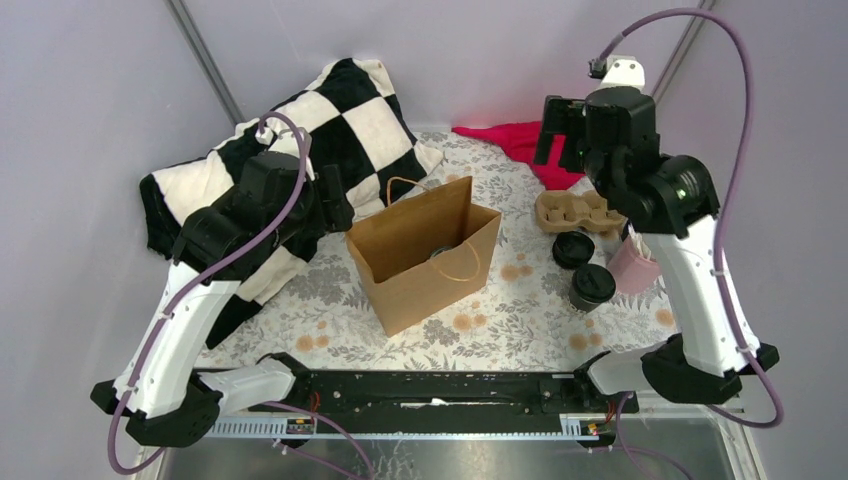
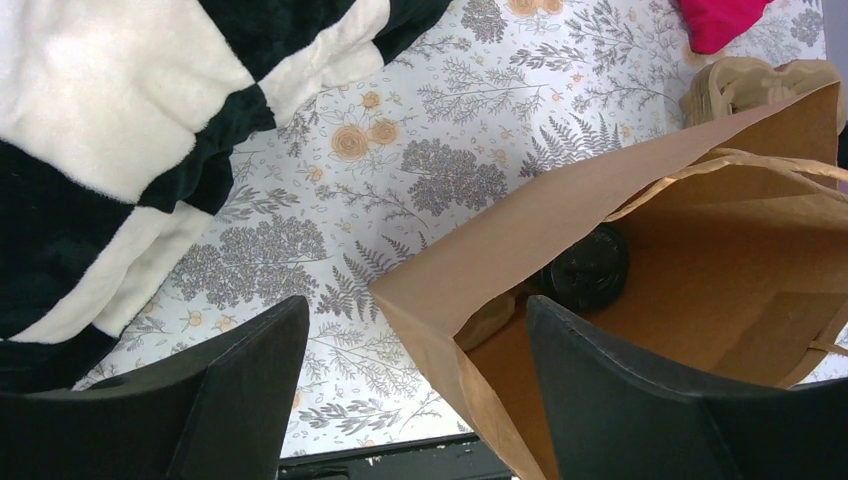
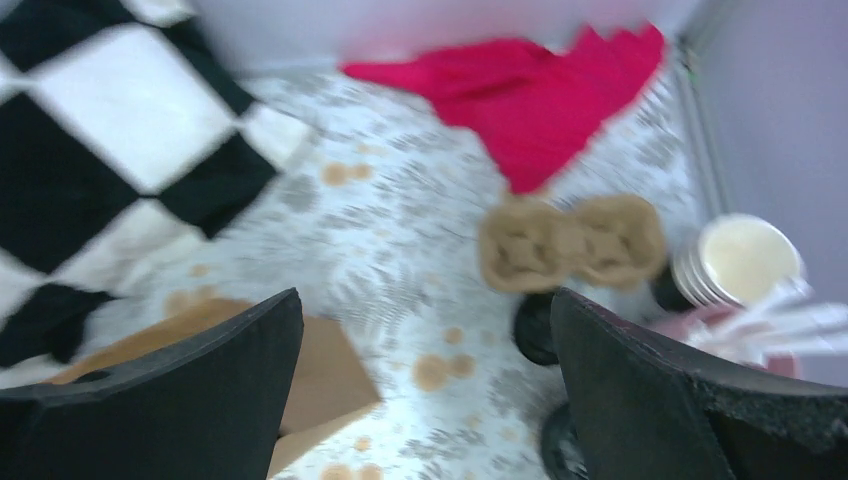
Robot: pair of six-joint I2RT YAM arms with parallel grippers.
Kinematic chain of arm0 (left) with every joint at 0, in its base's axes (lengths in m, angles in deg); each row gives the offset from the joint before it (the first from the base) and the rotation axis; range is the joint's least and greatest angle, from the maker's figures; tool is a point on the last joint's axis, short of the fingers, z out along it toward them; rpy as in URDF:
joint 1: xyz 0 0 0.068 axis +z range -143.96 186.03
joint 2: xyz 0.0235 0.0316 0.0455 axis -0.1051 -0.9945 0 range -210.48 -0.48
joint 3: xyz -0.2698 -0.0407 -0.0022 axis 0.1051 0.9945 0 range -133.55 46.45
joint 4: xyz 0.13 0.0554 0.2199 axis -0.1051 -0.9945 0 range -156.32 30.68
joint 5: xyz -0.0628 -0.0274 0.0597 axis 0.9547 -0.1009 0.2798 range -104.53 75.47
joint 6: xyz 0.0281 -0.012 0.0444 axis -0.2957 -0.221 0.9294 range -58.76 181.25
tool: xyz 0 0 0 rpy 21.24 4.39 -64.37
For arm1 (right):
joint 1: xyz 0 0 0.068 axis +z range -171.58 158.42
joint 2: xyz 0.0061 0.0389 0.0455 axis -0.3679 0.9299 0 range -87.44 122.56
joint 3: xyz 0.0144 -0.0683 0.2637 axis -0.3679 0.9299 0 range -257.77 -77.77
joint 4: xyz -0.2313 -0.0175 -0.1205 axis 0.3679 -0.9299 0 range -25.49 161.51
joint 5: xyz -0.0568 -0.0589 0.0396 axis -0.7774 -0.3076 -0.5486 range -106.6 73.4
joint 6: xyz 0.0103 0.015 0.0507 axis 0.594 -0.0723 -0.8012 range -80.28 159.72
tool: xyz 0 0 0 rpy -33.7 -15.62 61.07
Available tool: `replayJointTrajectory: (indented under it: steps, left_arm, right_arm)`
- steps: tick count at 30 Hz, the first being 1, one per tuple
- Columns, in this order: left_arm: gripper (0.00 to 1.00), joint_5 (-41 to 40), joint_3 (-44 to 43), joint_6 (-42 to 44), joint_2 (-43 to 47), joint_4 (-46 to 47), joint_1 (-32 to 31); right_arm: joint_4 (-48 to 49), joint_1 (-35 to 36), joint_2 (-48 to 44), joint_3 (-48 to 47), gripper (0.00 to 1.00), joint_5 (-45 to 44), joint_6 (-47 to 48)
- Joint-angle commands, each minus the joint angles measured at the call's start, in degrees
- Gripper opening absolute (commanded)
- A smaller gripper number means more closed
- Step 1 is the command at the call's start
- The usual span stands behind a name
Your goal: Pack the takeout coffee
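Brown paper bag (image 1: 425,255) stands upright at the middle of the worktop (image 1: 330,300) with its mouth open. The bagged coffee cup (image 2: 585,268) sits on its floor, lid up, partly hidden by the bag's rim in the left wrist view. The left gripper (image 2: 415,310) hangs over the bag's left corner, fingers spread wide with nothing between them. One finger is above the bag's mouth and the other above bare floral cloth.

The checkered blanket (image 1: 300,150) fills the back-left corner and spills toward the left edge, just beside the left arm.

Toward the right edge things crowd. The far coffee cup (image 1: 573,248) and the near coffee cup (image 1: 592,287) stand close together, with the pulp cup carrier (image 1: 575,212) behind them and the pink stirrer cup (image 1: 632,262) beside them against the right arm. A strip of bare cloth separates the bag from these cups, and another runs along the near edge.

The right gripper (image 3: 425,300) is raised near the back-right corner by the red cloth (image 1: 520,145), fingers fully apart and empty.
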Motion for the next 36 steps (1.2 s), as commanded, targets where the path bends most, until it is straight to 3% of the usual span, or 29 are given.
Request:
replayJointTrajectory:
  steps: [1,5,12,26,36]
  left_arm:
    - [0.84,-0.79,-1.13,-0.35,1.11,-0.24,0.26]
    - [0.85,-0.65,-1.37,-0.54,1.08,-0.82,0.26]
    - [0.85,-0.84,-0.63,-0.39,1.31,-1.0,0.26]
    - [0.87,-1.85,-1.11,1.82,0.59,-0.92,0.26]
    - [0.87,-1.61,-0.22,2.1,0.89,-0.2,0.28]
  right_arm:
    - [-5.31,-11.48,2.11,8.93,1.0,4.73,-0.83]
    - [-8.5,-21.24,3.92,19.1,1.0,20.0,-3.07]
    - [-7.37,-24.98,3.84,32.66,1.0,25.09,-2.11]
    - [-8.06,-30.95,0.64,43.49,1.0,25.32,-7.74]
    - [-12.51,-31.19,-3.02,44.51,1.0,15.57,-12.57]
